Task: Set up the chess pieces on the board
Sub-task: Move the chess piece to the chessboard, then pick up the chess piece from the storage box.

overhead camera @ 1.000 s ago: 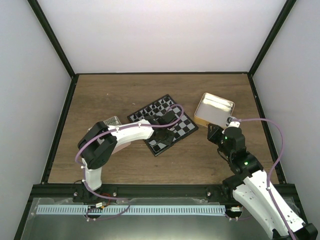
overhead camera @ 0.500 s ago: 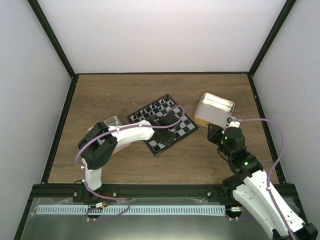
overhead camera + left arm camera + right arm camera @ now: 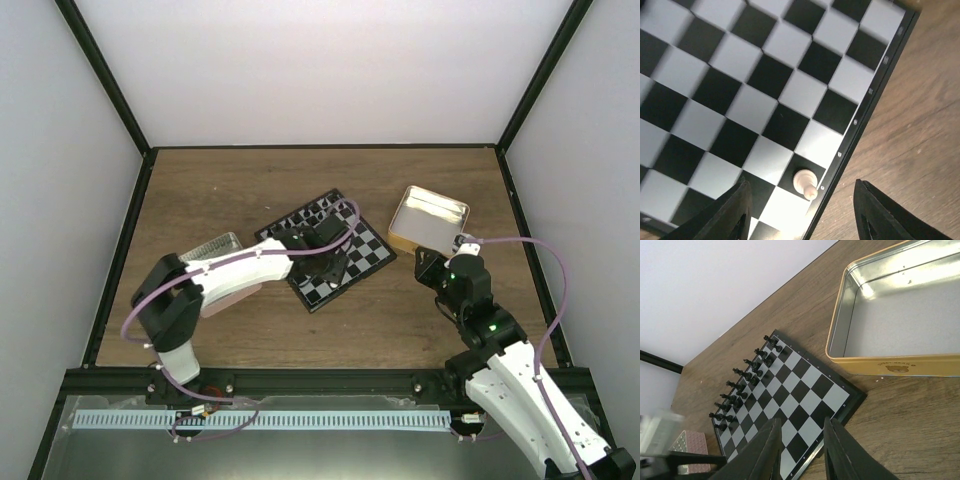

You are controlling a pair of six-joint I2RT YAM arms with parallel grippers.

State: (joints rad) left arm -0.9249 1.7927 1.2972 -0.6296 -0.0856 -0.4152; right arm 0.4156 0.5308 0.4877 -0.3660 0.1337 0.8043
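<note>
Left wrist view: we see one cream chess piece [image 3: 805,183] on a black edge square of the board [image 3: 765,90], just inside the rim, with bare table [image 3: 920,125] beyond. The left gripper [image 3: 801,197] is released, its fingers wide either side and touching nothing. We cannot read the rim marks or the print on the one gold tin [image 3: 890,362]. The right gripper [image 3: 802,447] is slightly parted and empty. Two rows of black pieces [image 3: 742,385] line the far side

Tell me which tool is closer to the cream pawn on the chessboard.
Left. The left tool hangs directly over the pawn, jaws open; the right tool is off the board beside the gold tin.
</note>
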